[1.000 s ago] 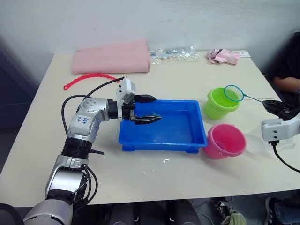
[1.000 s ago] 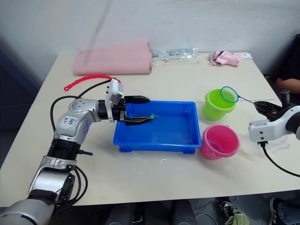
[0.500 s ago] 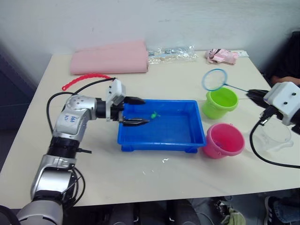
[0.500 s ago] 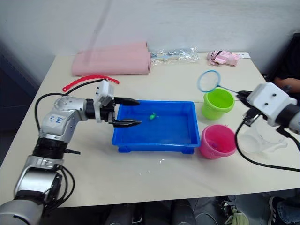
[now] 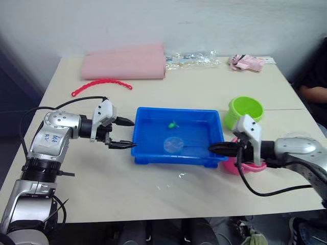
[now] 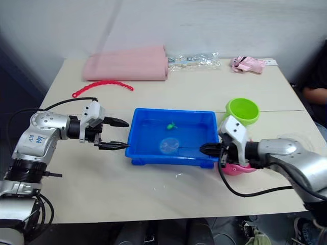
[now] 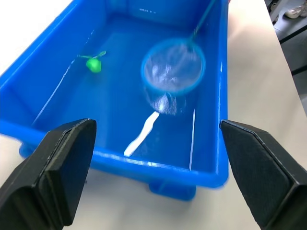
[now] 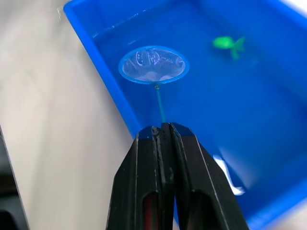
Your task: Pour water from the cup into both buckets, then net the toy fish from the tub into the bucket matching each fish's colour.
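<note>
The blue tub [image 5: 173, 110] sits mid-table holding water and one small green toy fish [image 5: 172, 124] near its far wall. Lying low in the tub's middle is the net [image 5: 172, 145], its thin handle running to my right gripper [image 5: 211, 148], which is shut on the handle at the tub's right wall. In the right wrist view the net [image 8: 153, 64] is to the left of the fish [image 8: 228, 44]. My left gripper [image 5: 134, 133] is open just outside the tub's left wall. The green bucket [image 5: 245, 109] stands behind my right arm; the pink bucket [image 5: 251, 167] is mostly hidden under it. The cup [image 5: 298, 136] shows faintly far right.
A folded pink cloth [image 5: 122, 61], a red beaded strip [image 5: 101, 86], a clear plastic bag [image 5: 191, 56] and a small pink bundle [image 5: 246, 62] lie along the table's far side. A person [image 5: 312, 84] sits at the right edge.
My right arm swung the net from above the green bucket down into the tub. My left gripper drew back out of the tub to beyond its left wall, still open.
</note>
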